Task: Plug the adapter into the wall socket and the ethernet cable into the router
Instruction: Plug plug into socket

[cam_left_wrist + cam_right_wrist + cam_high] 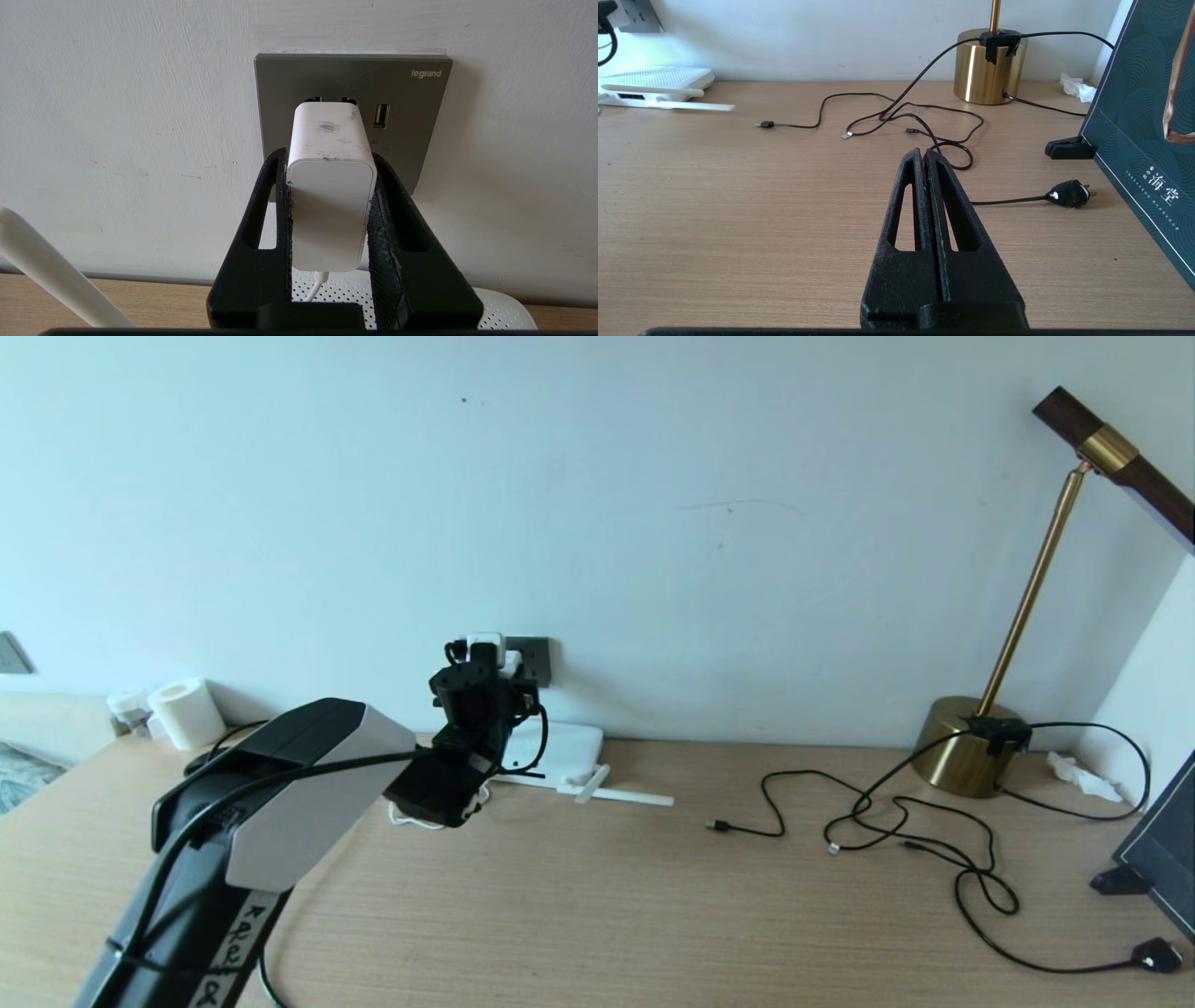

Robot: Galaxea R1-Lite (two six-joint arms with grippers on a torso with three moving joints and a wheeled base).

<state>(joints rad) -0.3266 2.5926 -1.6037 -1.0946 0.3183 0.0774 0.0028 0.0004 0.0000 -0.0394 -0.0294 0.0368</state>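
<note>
My left gripper [485, 658] [329, 156] is up at the wall, shut on the white adapter [484, 642] [331, 210], one finger on each side. The adapter's front end sits against the dark grey wall socket [534, 658] [411, 116]; its thin white cord [317, 284] hangs down. Just below lies the flat white router [560, 751] [504, 312] [658, 77], one of its antennas [616, 793] sticking up off the table. A black cable [264, 971], possibly the ethernet cable, curves beside my left arm; its plug end is hidden. My right gripper [923, 151] hangs shut and empty over the table's right part.
A brass lamp [971, 747] stands at the back right, with thin black cables [887, 821] sprawled in front of it and a black mains plug [1158, 954] near the front. A dark teal box [1162, 840] leans at the right edge. A tissue roll [187, 712] stands at the back left.
</note>
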